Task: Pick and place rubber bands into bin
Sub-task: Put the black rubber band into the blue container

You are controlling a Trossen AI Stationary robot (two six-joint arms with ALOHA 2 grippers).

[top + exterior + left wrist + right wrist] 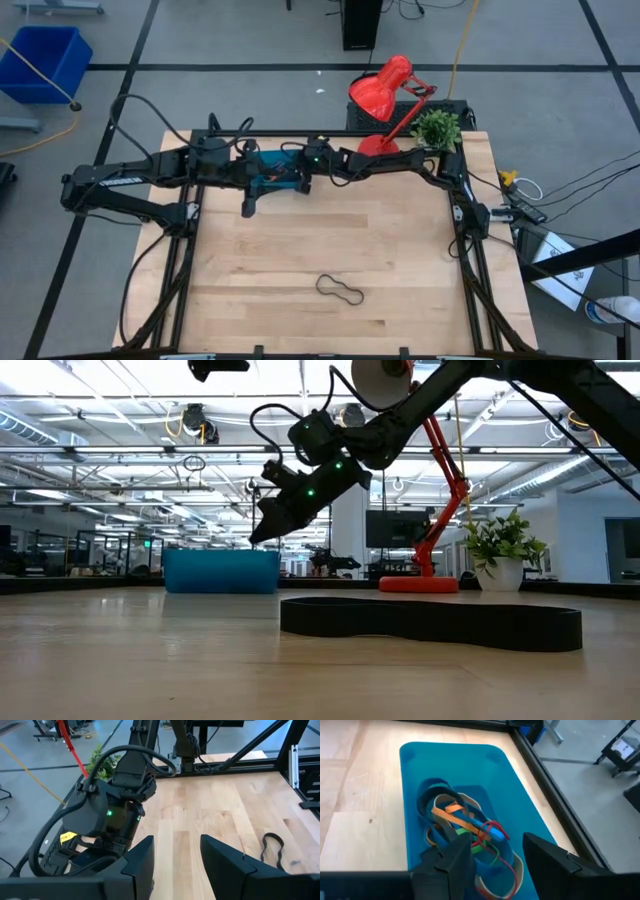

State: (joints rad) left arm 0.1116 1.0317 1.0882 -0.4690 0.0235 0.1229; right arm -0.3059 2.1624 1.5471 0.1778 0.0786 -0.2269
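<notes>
Bin: teal-blue bin (415, 755) sits at the far edge of the table (330, 240), between the two arms; in the high view it is mostly hidden under them, with only a patch of teal (272, 168) showing.
Bands in bin: a tangle of rubber bands (465, 827) lies on the bin's floor, in orange, red, green, blue and tan, overlapping one another.
Band on table: one black rubber band (339, 289) lies flat on the bare wood near the front middle of the table, well apart from the bin and from both claws; in the low view it fills the foreground (430, 622).
Right claw: right claw (495, 855) hangs just above the bin, pointed down at the tangle, fingers spread with a clear gap and nothing between them; the low view shows it (268, 532) held above the bin's rim (221, 571).
Left claw: left claw (177, 855) is high above the bin, fingers apart and empty, facing across the table with the right arm's wrist close in front of it.
Lamp: red lamp (385, 100) stands at the far edge of the table, just right of centre.
Plant: small green plant (436, 128) in a white pot stands just beside the lamp.
Crate: bright blue crate (45, 60) is on the floor, off the table to the far left.
</notes>
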